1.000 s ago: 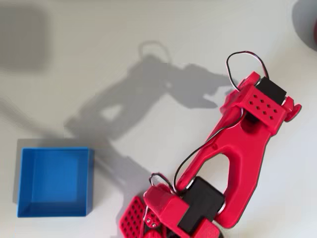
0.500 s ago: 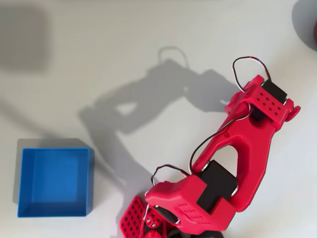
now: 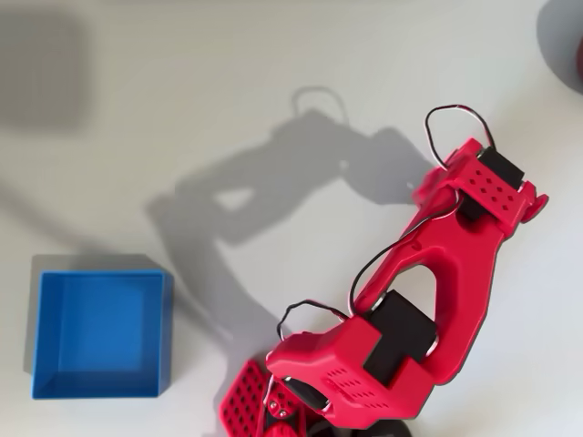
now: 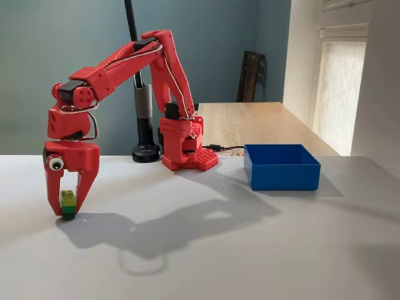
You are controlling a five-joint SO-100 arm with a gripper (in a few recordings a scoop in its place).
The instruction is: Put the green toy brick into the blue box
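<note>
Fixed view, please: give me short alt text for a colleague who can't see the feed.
A red robot arm reaches down at the left, its end effector straddling the green toy brick, which sits on the white table. The blue box stands apart at the right, with nothing visible above its walls. The arm's base is at the back, between them.

No text, label, brand, number or sign can be read in either the overhead view or the fixed view.
</note>
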